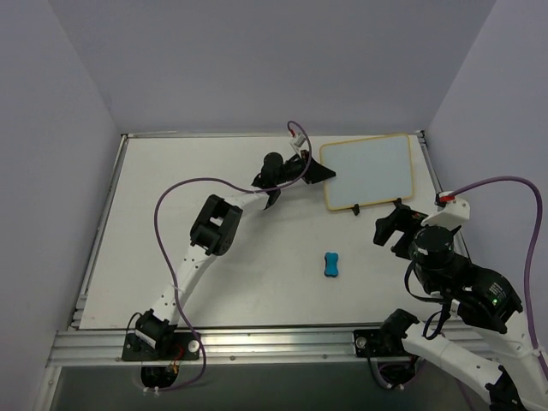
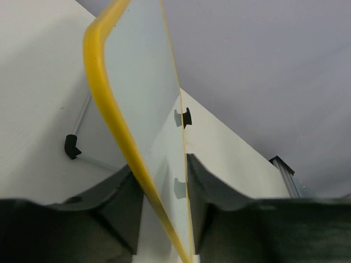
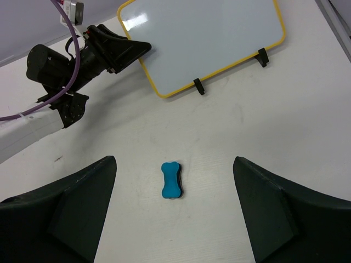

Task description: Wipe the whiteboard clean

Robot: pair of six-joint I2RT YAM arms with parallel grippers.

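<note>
The whiteboard [image 1: 368, 169] has a yellow frame and a blank white face, and sits at the back right of the table. My left gripper [image 1: 321, 174] is partly open around its left edge. In the left wrist view the yellow rim [image 2: 109, 104] runs between my fingers [image 2: 120, 213]. The right wrist view shows the board [image 3: 203, 38] with two black clips on its near edge. A blue bone-shaped eraser [image 1: 331, 265] lies flat on the table in front of the board. My right gripper [image 1: 392, 224] is open and empty, hovering off to the right of the eraser [image 3: 171, 180].
The white tabletop [image 1: 214, 163] has metal rails along its edges, and grey walls stand on three sides. A purple cable loops over my left arm [image 1: 210, 231]. A thin wire stand leg with a black foot [image 2: 71, 147] shows behind the board.
</note>
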